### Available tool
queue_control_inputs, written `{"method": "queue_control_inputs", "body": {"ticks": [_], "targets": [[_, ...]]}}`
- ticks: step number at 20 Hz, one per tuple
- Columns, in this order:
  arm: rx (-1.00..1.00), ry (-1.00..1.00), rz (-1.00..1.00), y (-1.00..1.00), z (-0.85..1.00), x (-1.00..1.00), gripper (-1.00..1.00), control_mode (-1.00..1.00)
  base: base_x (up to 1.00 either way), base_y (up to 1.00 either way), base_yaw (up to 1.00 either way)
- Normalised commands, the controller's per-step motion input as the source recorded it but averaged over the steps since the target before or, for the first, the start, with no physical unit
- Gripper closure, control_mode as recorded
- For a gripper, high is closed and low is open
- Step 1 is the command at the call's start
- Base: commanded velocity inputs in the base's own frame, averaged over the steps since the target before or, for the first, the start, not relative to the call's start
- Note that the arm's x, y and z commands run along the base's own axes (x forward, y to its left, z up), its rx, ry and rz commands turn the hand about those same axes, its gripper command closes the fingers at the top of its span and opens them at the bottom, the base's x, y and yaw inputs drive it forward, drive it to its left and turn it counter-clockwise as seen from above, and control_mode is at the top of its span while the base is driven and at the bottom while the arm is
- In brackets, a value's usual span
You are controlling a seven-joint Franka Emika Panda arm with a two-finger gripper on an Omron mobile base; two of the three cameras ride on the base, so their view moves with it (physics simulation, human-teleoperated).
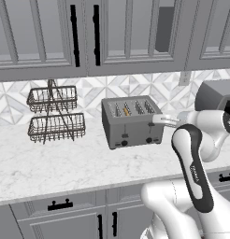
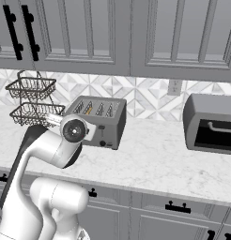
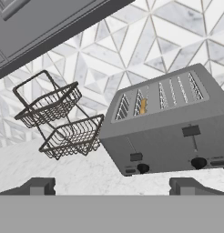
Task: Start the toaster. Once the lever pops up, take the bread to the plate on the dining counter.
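The grey four-slot toaster (image 1: 132, 122) (image 2: 99, 120) (image 3: 165, 125) stands on the narrow marble counter against the patterned tiles. A thin orange-brown slice of bread (image 3: 142, 106) (image 1: 126, 111) (image 2: 88, 110) sits deep in the second slot from its left end. On the toaster's front, the left lever (image 3: 136, 157) is low near its knob, while the right lever (image 3: 191, 131) is high. My gripper (image 3: 111, 186) (image 1: 156, 119) hovers in front of the toaster, near its right front corner, open with nothing between its fingertips (image 3: 38, 185).
A two-tier wire basket rack (image 1: 55, 114) (image 3: 59, 120) stands left of the toaster. A larger grey oven-like box (image 2: 211, 124) sits to the right. Cabinets with dark handles (image 1: 96, 35) hang overhead. The counter's front edge (image 1: 65, 191) runs below.
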Motion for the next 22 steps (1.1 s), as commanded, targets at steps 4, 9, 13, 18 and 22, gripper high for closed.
{"method": "queue_control_inputs", "body": {"ticks": [4, 9, 13, 18, 22], "targets": [[0.00, 0.00, 0.00, 0.00, 0.00, 0.00, -1.00, -1.00, 0.00, 0.00, 0.00], [0.00, 0.00, 0.00, 0.00, 0.00, 0.00, -1.00, -1.00, 0.00, 0.00, 0.00], [0.00, 0.00, 0.00, 0.00, 0.00, 0.00, -1.00, -1.00, 0.00, 0.00, 0.00], [0.00, 0.00, 0.00, 0.00, 0.00, 0.00, -1.00, -1.00, 0.00, 0.00, 0.00], [0.00, 0.00, 0.00, 0.00, 0.00, 0.00, -1.00, -1.00, 0.00, 0.00, 0.00]]}}
